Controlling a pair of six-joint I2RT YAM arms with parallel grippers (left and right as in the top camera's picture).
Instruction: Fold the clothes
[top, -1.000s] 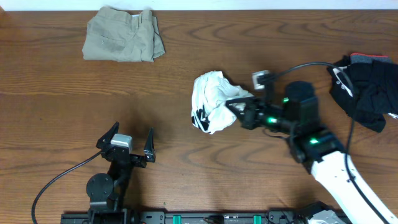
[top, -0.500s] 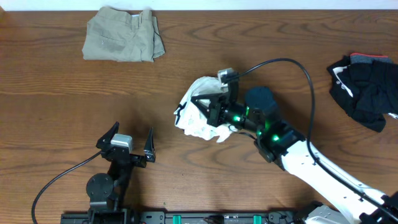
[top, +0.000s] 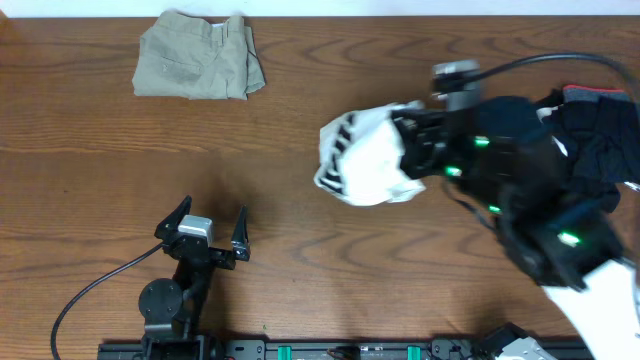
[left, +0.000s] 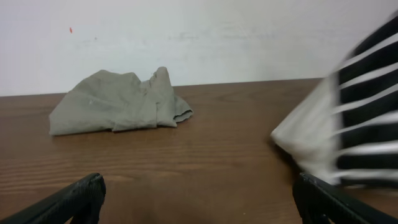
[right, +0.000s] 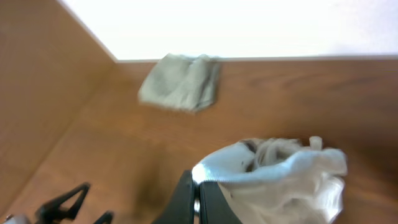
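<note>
The white T-shirt with black stripes (top: 365, 158) hangs bunched above the table's middle, and my right gripper (top: 408, 150) is shut on an edge of it. In the right wrist view the closed fingers (right: 186, 200) pinch the white hem, and the T-shirt (right: 273, 180) droops to their right. The left wrist view catches the T-shirt (left: 354, 124) blurred at its right edge. Folded khaki trousers (top: 198, 68) lie at the far left. A black bundle (top: 592, 150) sits at the right edge, partly under the right arm. My left gripper (top: 213, 208) rests open near the front, holding nothing.
A white wall runs along the table's far edge behind the trousers (left: 118, 109). The left arm's base and black cable (top: 100, 285) sit at the front left. Bare wood lies between the trousers and the left gripper (left: 199, 186).
The right arm swung the T-shirt left, then lifted it up and back to the right, so it looks bigger from overhead. The left arm has stayed still.
</note>
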